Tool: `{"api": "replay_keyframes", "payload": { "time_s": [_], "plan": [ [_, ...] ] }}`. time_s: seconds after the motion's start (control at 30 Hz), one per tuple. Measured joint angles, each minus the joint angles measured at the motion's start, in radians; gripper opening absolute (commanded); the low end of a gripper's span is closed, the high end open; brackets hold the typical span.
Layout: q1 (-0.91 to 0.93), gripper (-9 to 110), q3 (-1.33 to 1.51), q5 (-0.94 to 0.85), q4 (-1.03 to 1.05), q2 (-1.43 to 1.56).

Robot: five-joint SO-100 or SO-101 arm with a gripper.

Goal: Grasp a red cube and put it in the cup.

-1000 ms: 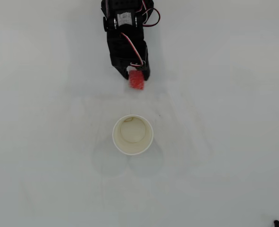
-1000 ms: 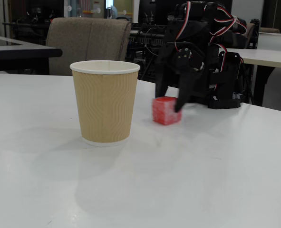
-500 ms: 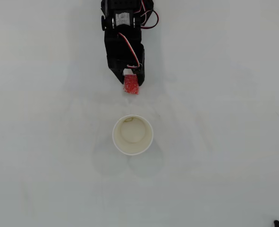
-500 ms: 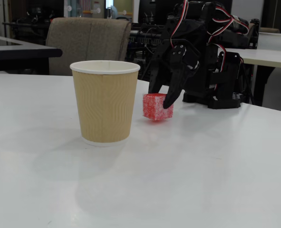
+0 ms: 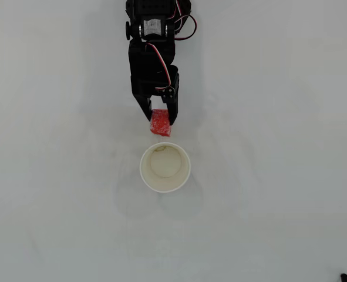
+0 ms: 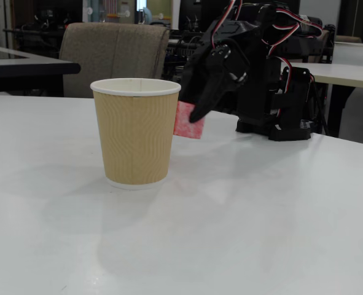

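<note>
The white surface (image 5: 56, 176) carried the cup (image 5: 165, 168), which stood upright with its mouth open upward. In the fixed view the cup (image 6: 136, 132) showed a ribbed tan wall and white rim. The fingers (image 5: 159, 121) were clenched on the cube (image 5: 159, 123), held off the surface just beside the cup's rim; the cube (image 6: 188, 121) hung tilted, with no long axis.
</note>
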Motion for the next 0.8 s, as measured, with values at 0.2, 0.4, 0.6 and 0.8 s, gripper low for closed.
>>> {"api": "replay_keyframes", "payload": {
  "time_s": [0.2,0.4,0.6,0.8],
  "plan": [
    [-0.005,5,0.008,0.008,0.009,0.055],
    [0.044,4,0.026,0.018,0.123,0.104],
    [0.089,4,0.026,0.086,0.12,0.104],
    [0.117,4,0.026,0.166,0.008,0.104]
  ]
}}
